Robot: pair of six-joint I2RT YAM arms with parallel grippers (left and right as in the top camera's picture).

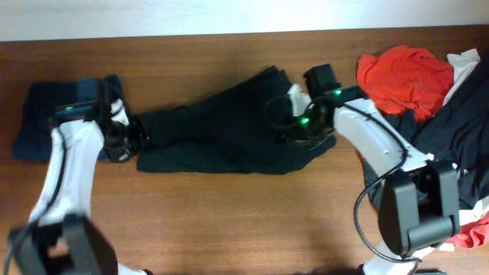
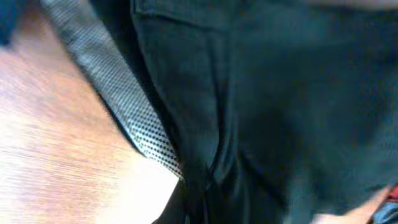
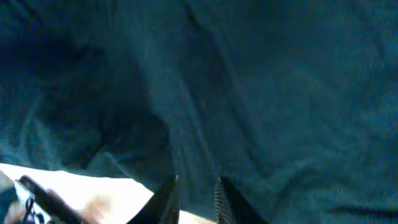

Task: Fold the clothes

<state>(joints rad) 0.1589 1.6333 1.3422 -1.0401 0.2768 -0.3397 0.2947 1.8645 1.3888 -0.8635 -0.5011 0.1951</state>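
A black garment (image 1: pixel 221 134) lies stretched across the middle of the table. My left gripper (image 1: pixel 130 137) is at its left end. In the left wrist view the dark cloth (image 2: pixel 280 93) fills the middle and right of the frame and bunches together at the bottom edge, hiding the fingers; a grey dotted strip (image 2: pixel 118 99) runs along its edge. My right gripper (image 1: pixel 302 126) is at the garment's right end. In the right wrist view its two fingers (image 3: pixel 194 196) are nearly closed with a fold of the dark cloth (image 3: pixel 261 81) pinched between them.
A folded navy garment (image 1: pixel 34 122) lies at the far left, partly under the left arm. A pile of clothes with a red piece (image 1: pixel 405 76), white and dark pieces sits at the right edge. Bare wood table (image 1: pixel 229 221) lies in front.
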